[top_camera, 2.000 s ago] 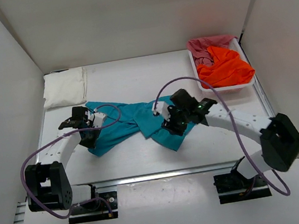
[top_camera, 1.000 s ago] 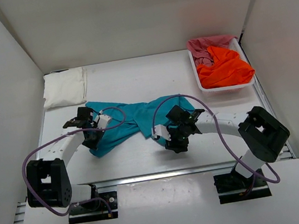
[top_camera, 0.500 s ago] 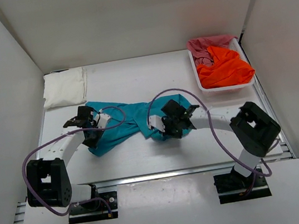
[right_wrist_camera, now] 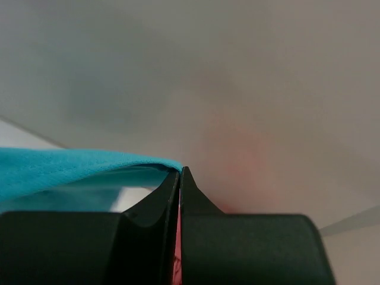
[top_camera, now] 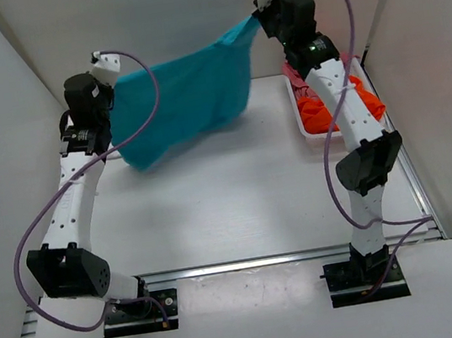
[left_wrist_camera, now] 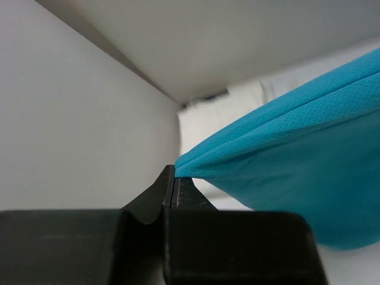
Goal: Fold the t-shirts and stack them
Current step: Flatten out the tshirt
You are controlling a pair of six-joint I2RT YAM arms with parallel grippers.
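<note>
Two arms hold one teal shirt (top_camera: 186, 98) aloft, above the table (top_camera: 216, 213). Nearest, the table's middle lies bare under the cloth, a flat surface that should give room to spread it. Left gripper (left_wrist_camera: 171, 178): fingers clenched on a bunched edge, the cloth running away from the tips to the right and sagging below them. Right gripper (right_wrist_camera: 180, 174): fingers likewise pinched shut on a thin edge, the cloth leading off to the left. The shirt's long axis thus runs left to right between the two grips, its right end farther back. Its loose lower edge hangs toward the near side, seemingly off the table. Lowering probably calls for both arms together, neither being nearer. Far right, an orange shirt (top_camera: 372, 102) waits beside the right arm.
</note>
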